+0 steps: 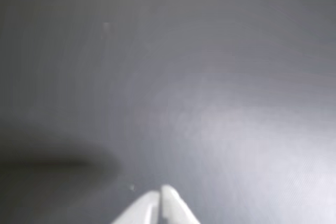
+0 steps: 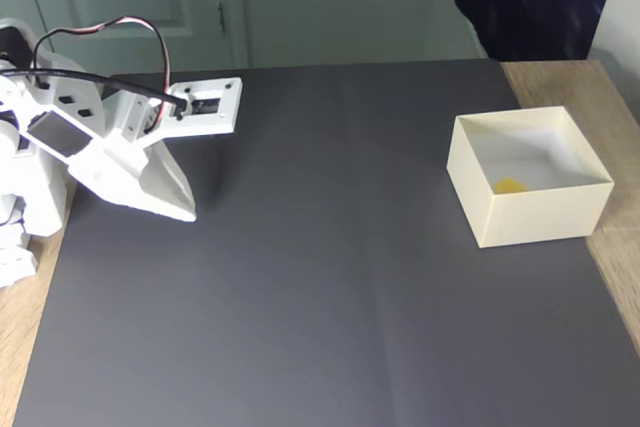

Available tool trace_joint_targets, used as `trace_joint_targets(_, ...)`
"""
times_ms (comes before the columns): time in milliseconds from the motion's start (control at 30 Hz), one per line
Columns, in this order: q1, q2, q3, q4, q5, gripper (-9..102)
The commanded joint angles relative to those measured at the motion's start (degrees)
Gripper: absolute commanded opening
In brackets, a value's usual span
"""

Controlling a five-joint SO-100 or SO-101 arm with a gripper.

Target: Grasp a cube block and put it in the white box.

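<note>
The cube block (image 2: 510, 185) already lies inside the white box (image 2: 528, 215), far from the gripper (image 2: 186, 213), whose fingers look pressed together and empty, so I'd simply rest the arm there.

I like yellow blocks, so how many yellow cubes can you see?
1. The cube block lies inside the white box, near its front wall in the fixed view. That wall hides part of the floor, so another could be tucked behind it.
</note>
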Motion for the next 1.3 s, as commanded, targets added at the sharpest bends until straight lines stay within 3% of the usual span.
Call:
trace_joint_targets(0, -0.18, 0.35, -0.09, 0.7, -0.53, 0)
trace_joint_targets(333, 0.18, 0.35, 1.85, 6.15, -1.76, 0)
trace_joint_targets(700, -1.14, 0.35, 1.85, 8.44, -12.3, 0)
trace_joint_targets(1267, -0.26, 0.35, 1.85, 8.44, -12.92, 0)
